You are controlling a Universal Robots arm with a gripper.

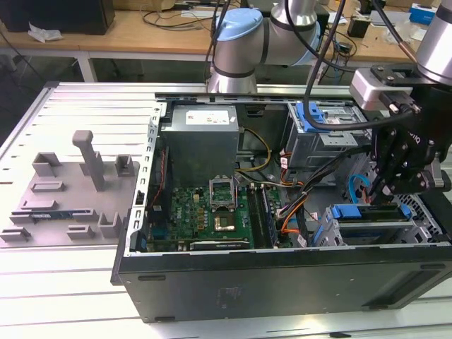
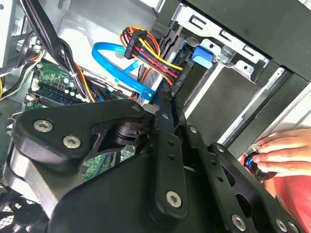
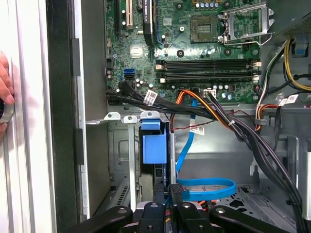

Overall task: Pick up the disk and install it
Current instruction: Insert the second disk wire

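On the exterior view's left, the table (image 1: 56, 296) carries a grey holder (image 1: 78, 191) that plays no part here. The open computer case (image 1: 282, 279) sits in the middle with its green circuit board (image 1: 205, 208) exposed.

At the exterior view's right, the disk (image 1: 367, 212) lies in the lower drive bay, its blue bracket (image 3: 153, 145) between the bay's metal rails in the first wrist view. The gripper (image 1: 378, 191) is directly over it. Its fingers (image 2: 165, 131) are drawn close together and look to be pinching the disk's near edge.

To seat the disk well, I judge it should stay square to the rails and be pressed along them, not across. The blue cable (image 3: 204, 187) loops just beside the fingers and could snag. A person's hand (image 2: 282, 153) is beyond the case edge nearby, so slow travel seems wise.
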